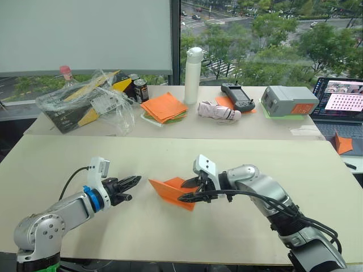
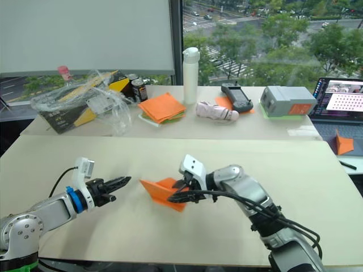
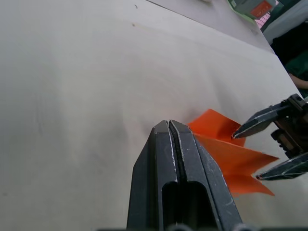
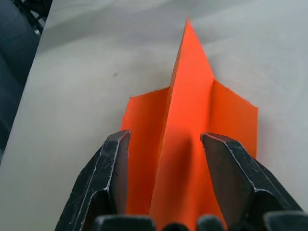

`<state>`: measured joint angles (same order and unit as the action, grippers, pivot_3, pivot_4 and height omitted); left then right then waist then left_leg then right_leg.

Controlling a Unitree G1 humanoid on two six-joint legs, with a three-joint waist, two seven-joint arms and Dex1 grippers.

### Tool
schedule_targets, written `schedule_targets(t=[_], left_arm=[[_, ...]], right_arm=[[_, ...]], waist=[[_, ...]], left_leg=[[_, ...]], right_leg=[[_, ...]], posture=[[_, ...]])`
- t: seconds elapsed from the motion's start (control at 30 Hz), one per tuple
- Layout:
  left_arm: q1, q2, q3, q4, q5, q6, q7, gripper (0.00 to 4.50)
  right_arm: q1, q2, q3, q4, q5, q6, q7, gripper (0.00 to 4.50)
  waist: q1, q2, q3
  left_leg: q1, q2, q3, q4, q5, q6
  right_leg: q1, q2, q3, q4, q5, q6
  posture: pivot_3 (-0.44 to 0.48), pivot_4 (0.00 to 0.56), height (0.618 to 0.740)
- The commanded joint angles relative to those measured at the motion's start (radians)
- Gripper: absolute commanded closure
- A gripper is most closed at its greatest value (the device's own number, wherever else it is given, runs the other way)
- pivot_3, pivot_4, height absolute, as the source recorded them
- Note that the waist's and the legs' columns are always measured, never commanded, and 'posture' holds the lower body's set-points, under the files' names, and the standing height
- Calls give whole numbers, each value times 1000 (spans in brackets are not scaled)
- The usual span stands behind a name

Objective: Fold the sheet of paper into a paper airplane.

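Straddling the creased, pointed bright-orange paper airplane [image 1: 172, 191], the right gripper [image 1: 190, 190] is standing open, its fingers flanking the raised centre fold at the tail on the pale table [image 1: 238, 158]. The left gripper [image 1: 131, 188], fingers pressed shut and empty, is pointing at the nose, just beside it. Folding appears nearly complete; the next move likely calls for pinching the keel.

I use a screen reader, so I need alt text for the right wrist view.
The right gripper, its two black fingers open, straddles the raised centre fold of an orange paper airplane lying on a pale table, nose pointing away.
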<state>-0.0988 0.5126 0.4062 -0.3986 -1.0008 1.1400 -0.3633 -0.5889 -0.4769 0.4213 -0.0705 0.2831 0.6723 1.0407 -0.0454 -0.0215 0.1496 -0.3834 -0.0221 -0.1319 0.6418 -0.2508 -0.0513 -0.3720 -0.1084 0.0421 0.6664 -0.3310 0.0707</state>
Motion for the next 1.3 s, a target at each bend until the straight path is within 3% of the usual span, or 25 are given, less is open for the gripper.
schedule_targets(t=[0.03, 0.6, 0.9, 1.17, 1.3], left_arm=[[26, 45, 2, -68, -37, 0, -33, 4500], [116, 269, -148, -269, 72, -154, -242, 4500], [97, 262, -182, -261, 89, -188, -230, 4500], [103, 252, -190, -260, 93, -193, -220, 4500], [96, 251, -193, -253, 95, -194, -219, 4500]], right_arm=[[0, 15, 6, 19, -24, -48, -1, 1900], [-11, 59, 12, 77, -75, -82, 10, 1900], [-24, 76, 20, 81, -98, -70, 1, 1900], [-16, 59, 42, 85, -153, -99, -10, 4425], [-6, 42, 45, 80, -179, -134, -13, 4486]], waist=[[0, 0, 0], [-1, 0, 0], [0, 0, 0], [0, 0, 0], [0, 0, 0]], left_leg=[[0, 0, 0, 0, 0, 0], [0, 0, 1, 0, 0, 0], [0, 0, 1, 0, 0, 0], [0, 0, 1, 0, 0, 0], [0, 0, 1, 0, 0, 0]], right_leg=[[0, 0, 0, 0, 0, 0], [0, 0, 0, 0, 0, 0], [0, 0, 0, 0, 0, 0], [0, 0, 0, 0, 0, 0], [0, 0, 0, 0, 0, 0]], posture=[[0, 150, 740], [0, 150, 740], [0, 150, 740], [0, 150, 740], [0, 150, 740]])
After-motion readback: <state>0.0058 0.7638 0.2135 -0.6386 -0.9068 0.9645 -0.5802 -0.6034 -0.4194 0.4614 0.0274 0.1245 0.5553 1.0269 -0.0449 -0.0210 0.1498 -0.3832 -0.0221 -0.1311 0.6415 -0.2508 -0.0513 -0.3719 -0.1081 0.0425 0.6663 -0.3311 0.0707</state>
